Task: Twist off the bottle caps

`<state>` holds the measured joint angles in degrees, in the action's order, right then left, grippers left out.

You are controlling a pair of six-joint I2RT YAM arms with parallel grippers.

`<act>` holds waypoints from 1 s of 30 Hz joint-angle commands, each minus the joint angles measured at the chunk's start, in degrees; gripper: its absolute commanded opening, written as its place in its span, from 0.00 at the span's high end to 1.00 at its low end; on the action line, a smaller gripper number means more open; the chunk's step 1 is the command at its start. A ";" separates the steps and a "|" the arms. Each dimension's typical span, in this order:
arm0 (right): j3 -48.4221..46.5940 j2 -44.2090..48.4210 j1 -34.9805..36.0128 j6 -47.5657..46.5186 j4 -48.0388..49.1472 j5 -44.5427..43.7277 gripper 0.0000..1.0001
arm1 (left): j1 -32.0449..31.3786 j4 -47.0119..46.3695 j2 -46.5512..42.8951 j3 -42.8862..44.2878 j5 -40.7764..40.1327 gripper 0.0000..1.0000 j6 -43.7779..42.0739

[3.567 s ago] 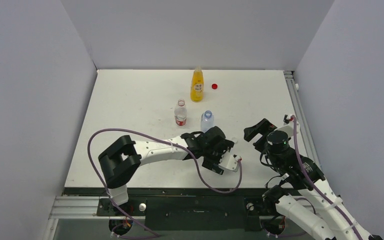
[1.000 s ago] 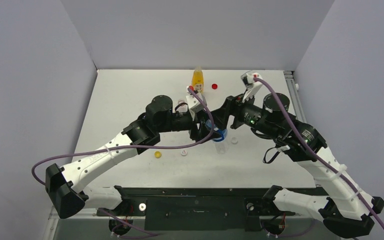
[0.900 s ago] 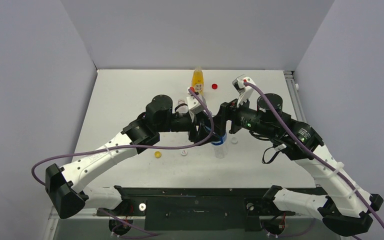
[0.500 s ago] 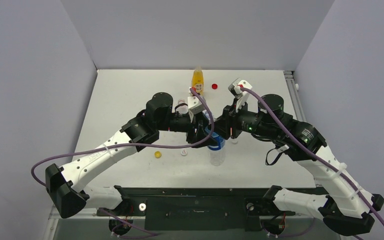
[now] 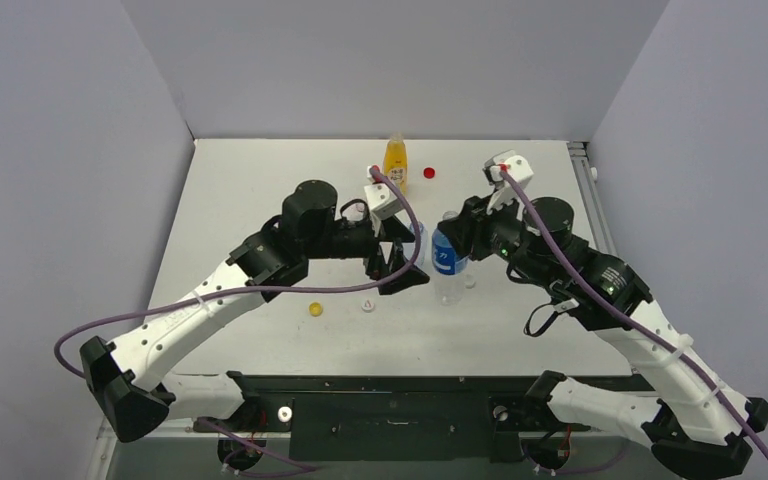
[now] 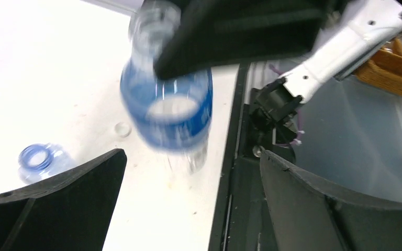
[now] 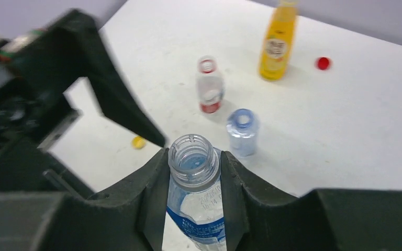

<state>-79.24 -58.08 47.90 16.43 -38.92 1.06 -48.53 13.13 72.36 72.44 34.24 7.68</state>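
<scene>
The flat, matte white table [image 5: 240,200] looks smooth and gives little grip, so anything set down off balance is likely to slide or roll. Above it the white-shelled left arm [image 5: 210,300] and right arm [image 5: 620,300] meet close together near the middle, each trailing a purple cable [image 5: 260,292]. A careless swing of either arm could strike the other or sweep the standing bottles.

The left gripper [image 5: 393,272] is spread wide and holds nothing, its black wedge-shaped fingers drawn back to the left of the held bottle without touching it. The right gripper [image 7: 193,162] is clenched on the ribbed neck of the clear plastic bottle with the blue label [image 5: 446,260], just under its open threaded mouth. The base hangs clear of the table. This looks like the main risk: thin, slick plastic is pinched only at the neck with no cap on. A slip or tilt would spill whatever is inside, and a drop could topple the neighbours.

Behind it stand three more bottles:
- the tall yellow-orange juice bottle [image 7: 276,44];
- the stubby clear bottle with the red-and-white label [image 7: 209,89], its mouth open;
- the plain bluish clear bottle [image 7: 242,133], also open.

All three are light and narrow-based, so they would tip easily.

Four tiny round plastic caps lie loose on the table, so the unscrewing seems done:
- the red cap [image 7: 322,63], near the juice bottle;
- the yellow cap [image 5: 315,309] and one white cap [image 5: 367,305], in front of the left gripper;
- another white cap [image 6: 120,129], just beside the held bottle.

A bottle lowered onto that last cap would rock over.
</scene>
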 commanded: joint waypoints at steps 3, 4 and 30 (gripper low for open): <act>7.29 4.66 -10.99 -0.56 12.19 -13.19 1.00 | 6.69 4.05 -10.62 -2.98 -11.07 0.03 -0.60; 9.42 4.66 -11.86 -0.49 15.25 -13.76 1.00 | 7.66 3.76 -11.92 -5.00 -13.68 0.03 0.09; 28.43 -23.51 -21.50 3.98 58.20 -21.47 1.00 | 34.50 -5.71 -16.68 -26.74 -30.75 0.03 -3.29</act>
<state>-53.91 -81.38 26.59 19.90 11.38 -17.89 -14.50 13.17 55.27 45.60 5.54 5.21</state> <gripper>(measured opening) 0.325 0.968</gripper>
